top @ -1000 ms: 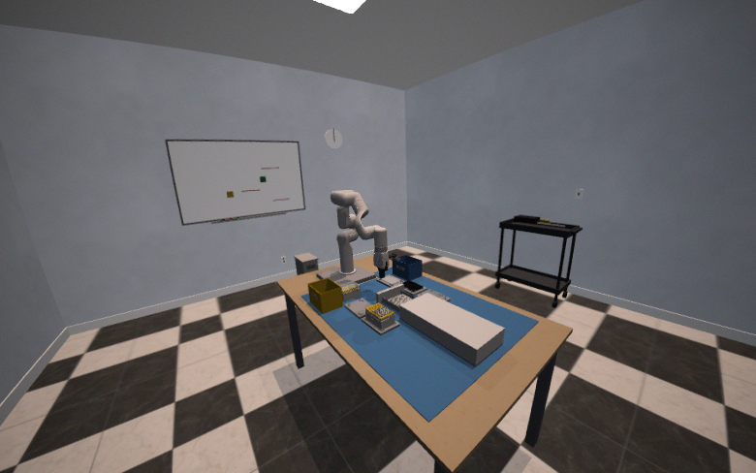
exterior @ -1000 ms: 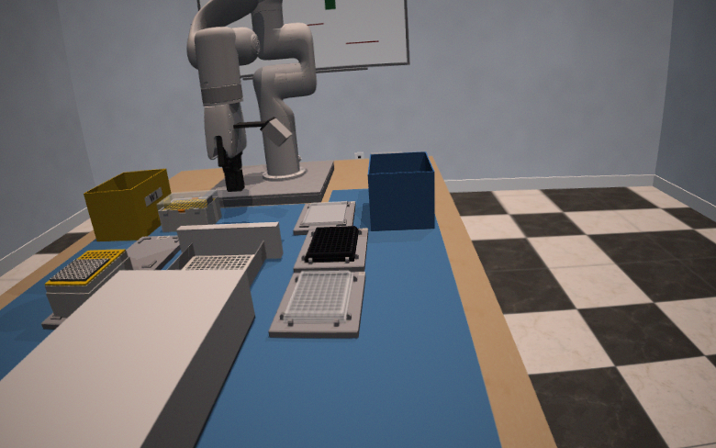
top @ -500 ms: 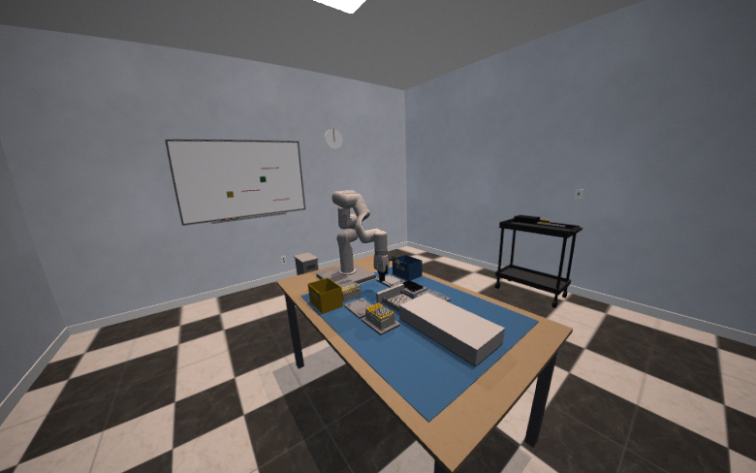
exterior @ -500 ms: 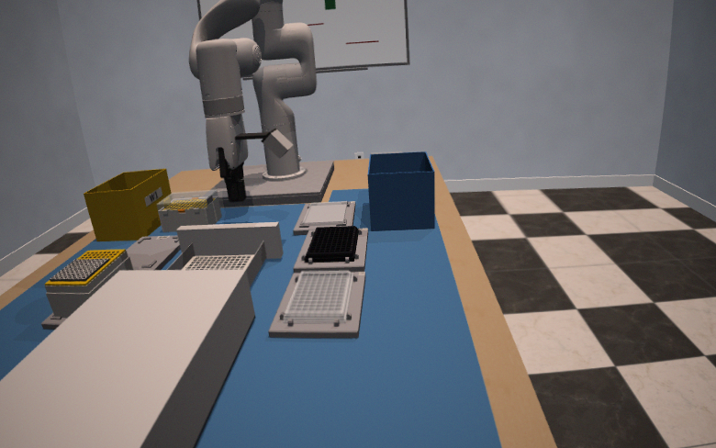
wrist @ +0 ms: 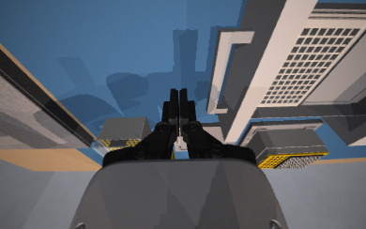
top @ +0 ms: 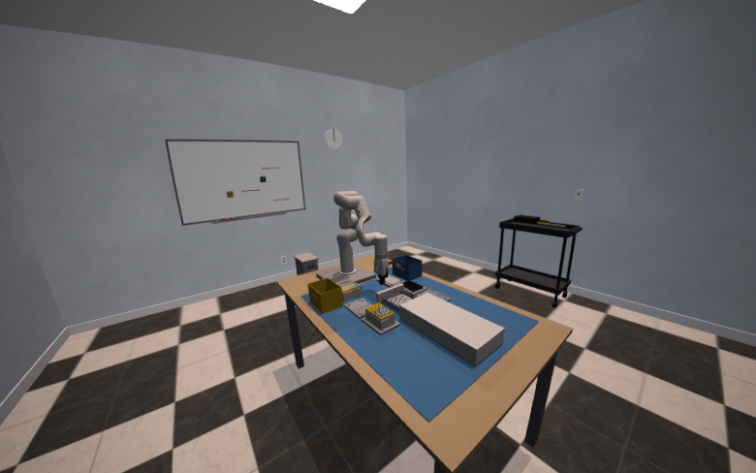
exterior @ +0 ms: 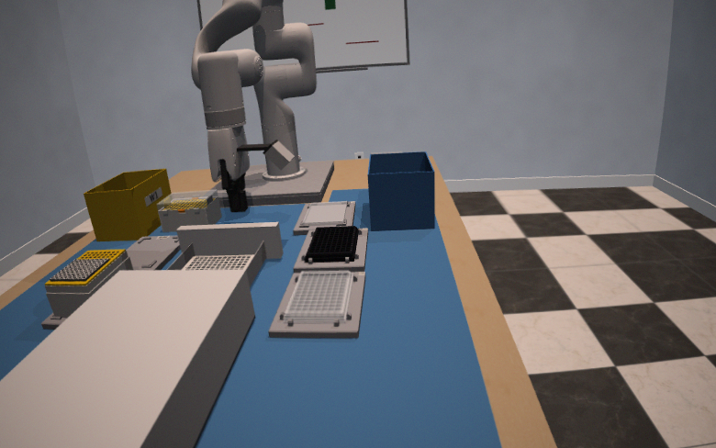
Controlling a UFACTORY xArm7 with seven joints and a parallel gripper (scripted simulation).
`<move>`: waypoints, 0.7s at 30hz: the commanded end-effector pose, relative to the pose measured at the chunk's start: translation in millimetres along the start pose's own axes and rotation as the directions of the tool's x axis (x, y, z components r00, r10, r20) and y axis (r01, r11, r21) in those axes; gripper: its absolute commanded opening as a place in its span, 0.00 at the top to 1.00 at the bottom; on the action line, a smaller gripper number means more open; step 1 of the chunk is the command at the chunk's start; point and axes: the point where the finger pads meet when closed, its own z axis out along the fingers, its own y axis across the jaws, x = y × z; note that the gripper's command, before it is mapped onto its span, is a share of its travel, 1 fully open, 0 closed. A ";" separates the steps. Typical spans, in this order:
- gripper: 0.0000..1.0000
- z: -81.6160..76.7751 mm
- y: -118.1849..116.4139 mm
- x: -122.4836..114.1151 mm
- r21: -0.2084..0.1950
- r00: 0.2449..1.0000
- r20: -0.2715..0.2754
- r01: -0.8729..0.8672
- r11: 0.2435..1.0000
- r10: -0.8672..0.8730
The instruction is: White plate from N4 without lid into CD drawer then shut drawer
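Observation:
The cooler CD point(exterior: 121, 343) is a long white-grey box on the blue mat, also in the top view point(top: 453, 326). Its drawer stands open toward the arm's base. The white plate point(exterior: 218, 263) lies flat in the drawer, behind the drawer's front panel point(exterior: 229, 239). In the wrist view the plate point(wrist: 305, 63) shows with the bar handle point(wrist: 221, 70) on the panel's outer face. My gripper point(exterior: 236, 203) is shut and empty, pointing down low over the mat between the drawer front and the arm's base, a little apart from the handle. Its fingertips are pressed together. I cannot see CD's lamp.
Three nests lie in a row right of the drawer: a far one point(exterior: 324, 215) with a flat pale top, a black plate point(exterior: 333, 243), a clear plate point(exterior: 319, 296). A blue bin point(exterior: 401, 190), a yellow bin point(exterior: 127, 203), a clear-lidded tip box point(exterior: 188, 207) and a yellow-framed rack point(exterior: 84, 269) stand around.

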 end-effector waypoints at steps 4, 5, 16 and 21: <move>1.00 11.5 1.7 0.1 -0.004 1.000 -0.001 0.000 1.000 0.000; 1.00 13.2 1.7 0.1 -0.004 1.000 -0.001 0.000 1.000 0.000; 1.00 28.2 1.7 0.1 -0.004 1.000 -0.001 0.000 1.000 0.000; 1.00 36.5 1.7 0.1 -0.004 1.000 -0.001 0.000 1.000 0.000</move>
